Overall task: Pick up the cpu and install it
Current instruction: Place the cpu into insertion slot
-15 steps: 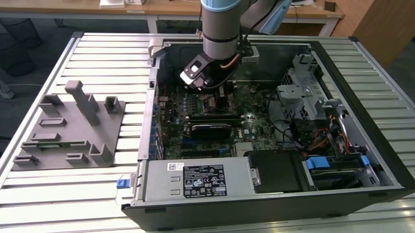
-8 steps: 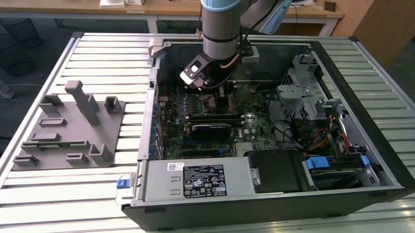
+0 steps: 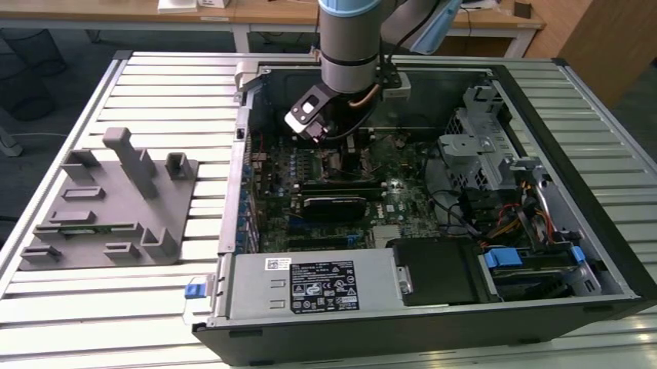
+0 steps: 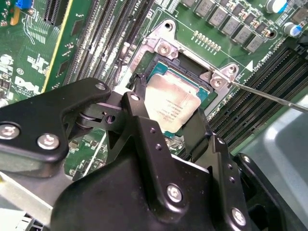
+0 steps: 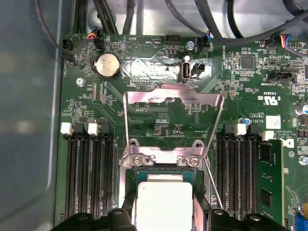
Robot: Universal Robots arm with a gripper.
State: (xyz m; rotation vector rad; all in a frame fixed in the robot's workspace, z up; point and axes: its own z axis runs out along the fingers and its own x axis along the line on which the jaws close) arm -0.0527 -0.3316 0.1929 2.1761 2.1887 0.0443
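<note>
The arm reaches down into the open computer case (image 3: pixel 575 84), which lies on the slatted worktop (image 3: pixel 154 77). In the exterior view the gripper (image 3: pixel 334 150) hangs low over the green motherboard (image 3: pixel 411 207). A grey holder block (image 3: pixel 113 207) sits on the worktop, well apart at the exterior view's left.

In both wrist views the cpu (image 4: pixel 168 98) (image 5: pixel 163 202) lies flat, silvery top up, inside the metal-framed socket (image 4: pixel 166 48) (image 5: pixel 163 160). It sits directly between the black fingers (image 4: pixel 137 108) of the gripper (image 4: pixel 172 111) (image 5: pixel 164 211). One finger stands beside each of two opposite edges, but the gripper is not yet closed on the cpu. The socket's cover plate (image 5: pixel 173 96) is swung up and open, and its thin wire lever (image 4: pixel 269 96) (image 5: pixel 214 185) stands free beside the frame. Rows of dark memory slots (image 5: pixel 89 173) run along both sides of the socket.
</note>
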